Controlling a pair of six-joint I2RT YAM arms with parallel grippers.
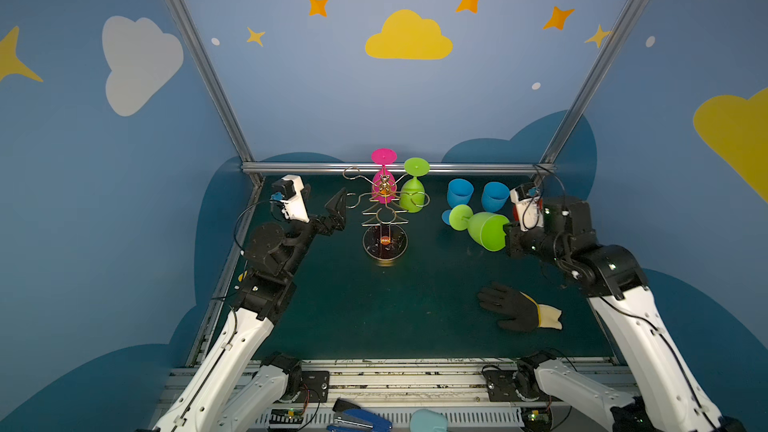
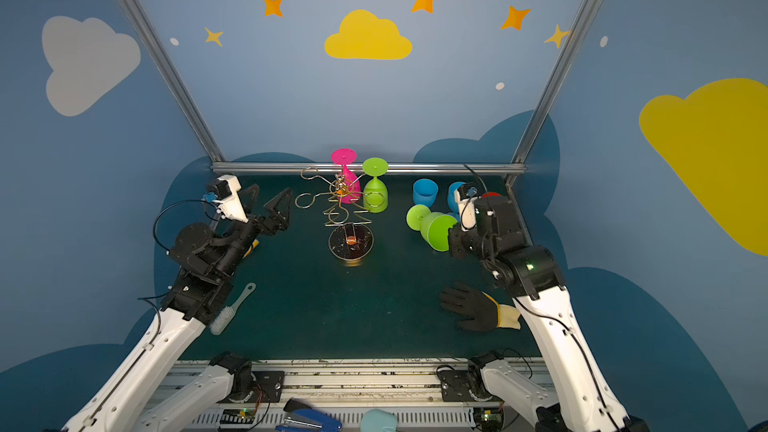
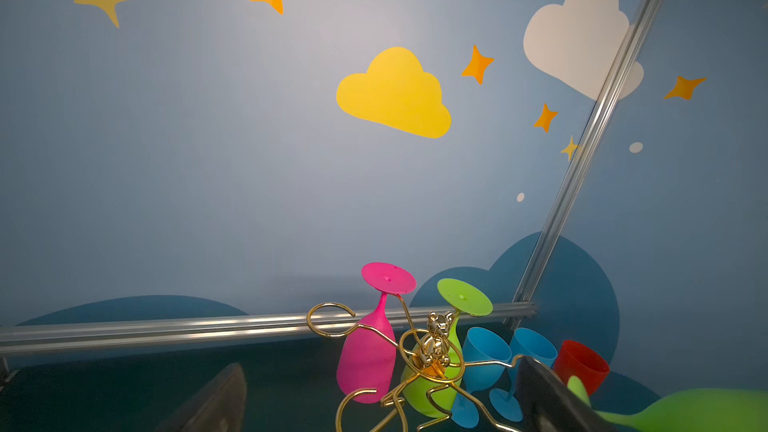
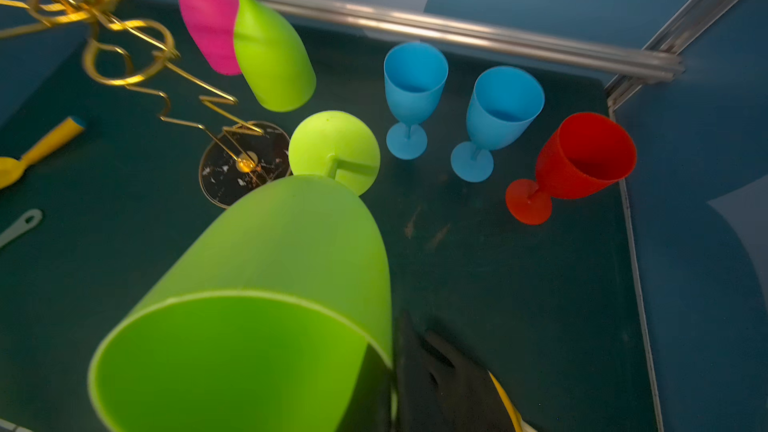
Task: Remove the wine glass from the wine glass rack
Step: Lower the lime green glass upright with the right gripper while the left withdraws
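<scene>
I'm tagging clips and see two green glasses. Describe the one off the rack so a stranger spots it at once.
Start at the central gold rack, then look right, in front of the two blue glasses. There a green glass tilts sideways, rim pinched by the right tool. Its green twin hangs upside down on the rack.

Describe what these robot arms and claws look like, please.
The left arm and right arm have white shells, black joints and thin black cables. The left gripper has black triangular open-frame fingers; the right gripper is black too. White camera boxes top both wrists.
</scene>
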